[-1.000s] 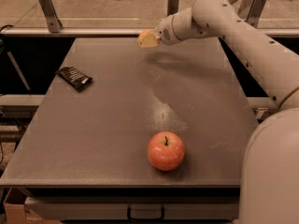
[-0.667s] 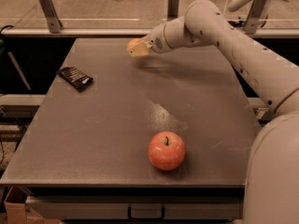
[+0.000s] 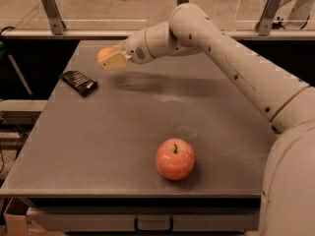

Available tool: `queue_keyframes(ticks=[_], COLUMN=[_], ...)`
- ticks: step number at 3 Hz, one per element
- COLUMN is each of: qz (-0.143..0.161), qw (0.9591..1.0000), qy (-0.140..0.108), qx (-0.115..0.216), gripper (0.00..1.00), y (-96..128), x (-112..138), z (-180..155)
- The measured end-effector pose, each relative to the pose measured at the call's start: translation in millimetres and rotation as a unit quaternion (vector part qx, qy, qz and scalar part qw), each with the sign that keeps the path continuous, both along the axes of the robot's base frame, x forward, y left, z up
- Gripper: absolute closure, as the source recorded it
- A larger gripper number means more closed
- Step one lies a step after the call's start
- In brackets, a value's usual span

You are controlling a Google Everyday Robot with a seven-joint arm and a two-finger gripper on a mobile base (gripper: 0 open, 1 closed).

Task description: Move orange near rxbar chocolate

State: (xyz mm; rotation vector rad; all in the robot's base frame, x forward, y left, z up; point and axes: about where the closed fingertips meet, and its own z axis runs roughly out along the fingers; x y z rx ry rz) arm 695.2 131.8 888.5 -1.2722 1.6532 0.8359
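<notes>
My gripper hangs above the far left part of the grey table, shut on the small round orange, which shows between the pale fingers. The rxbar chocolate, a flat dark bar, lies on the table's left side, below and left of the gripper, apart from it. The orange is held clear of the table surface.
A larger red-yellow apple with a stem stands near the table's front edge. My white arm reaches in from the right across the back. Metal posts and a rail stand behind the table.
My gripper has moved left across the back of the table with the orange in it, and now hangs closer to the dark bar. The apple and the bar have not moved.
</notes>
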Motion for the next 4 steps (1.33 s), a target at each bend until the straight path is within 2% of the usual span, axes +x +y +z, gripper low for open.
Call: queue_keyframes(ticks=[1, 2, 4], qz=[0.046, 0.068, 0.078], qw=[0.9989, 0.9973, 0.9960], qy=[-0.001, 0.008, 0.014], qx=[-0.002, -0.024, -0.042], gripper=[0.85, 0.60, 0.14], y=[26, 32, 27], x=[-24, -37, -40], z=[1, -16, -35])
